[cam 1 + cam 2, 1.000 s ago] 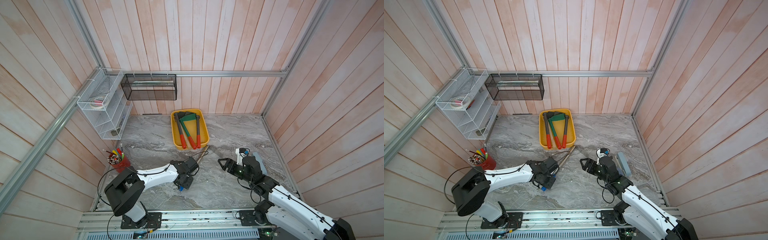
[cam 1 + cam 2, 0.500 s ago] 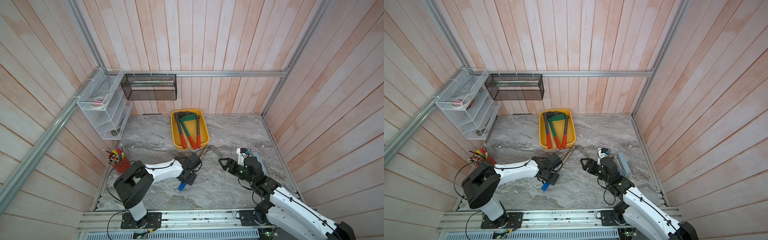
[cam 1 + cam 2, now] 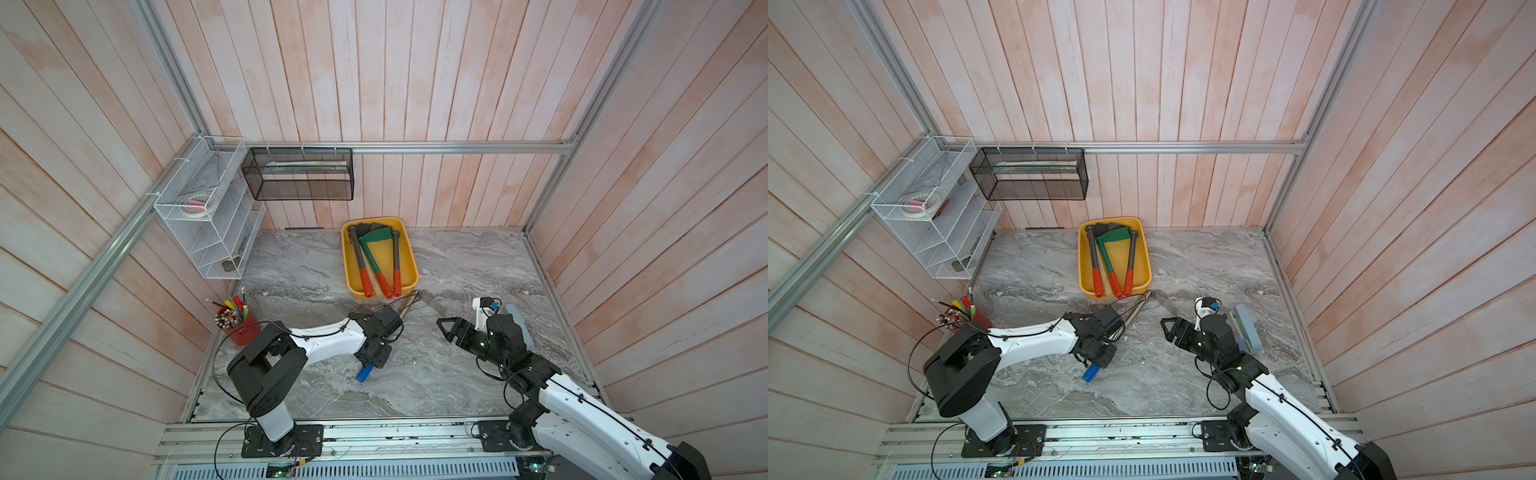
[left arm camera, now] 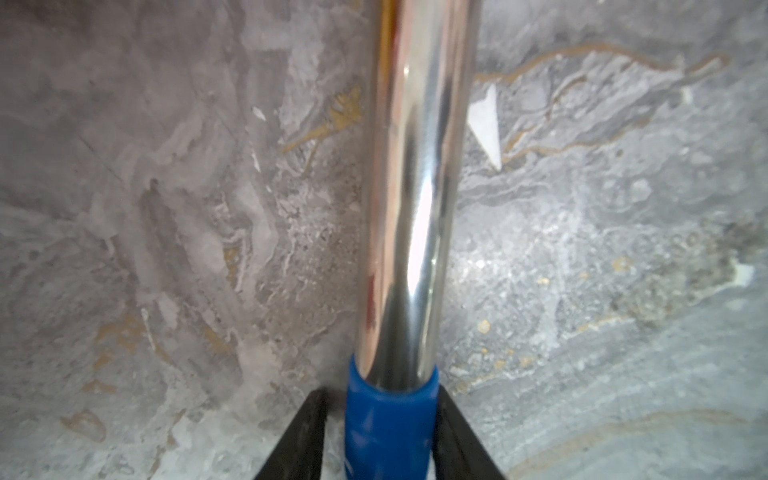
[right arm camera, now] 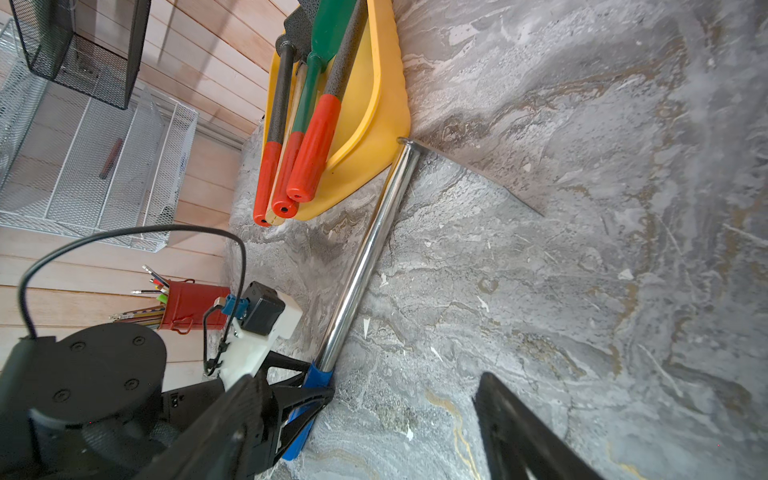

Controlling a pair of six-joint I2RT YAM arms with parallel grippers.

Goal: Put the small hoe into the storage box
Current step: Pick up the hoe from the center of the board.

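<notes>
Left wrist view: the left gripper [image 4: 380, 395] straddles the blue grip of the small hoe [image 4: 411, 208]. I cannot tell whether it is clamped or only flanking. In a top view the shaft lies on the table [image 3: 457, 374] pointing to one o'clock, its head at the near corner of the storage box [image 3: 412, 266]. Grasping seems the step in hand. Next would be a lift toward twelve o'clock. The right gripper [image 3: 442, 330], at three o'clock, gapes empty.

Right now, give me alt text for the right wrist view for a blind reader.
The small hoe lies on the marble table, the left gripper straddling its blue grip, its head end beside a corner of the yellow storage box. Three red-handled tools lie in the box.
</notes>
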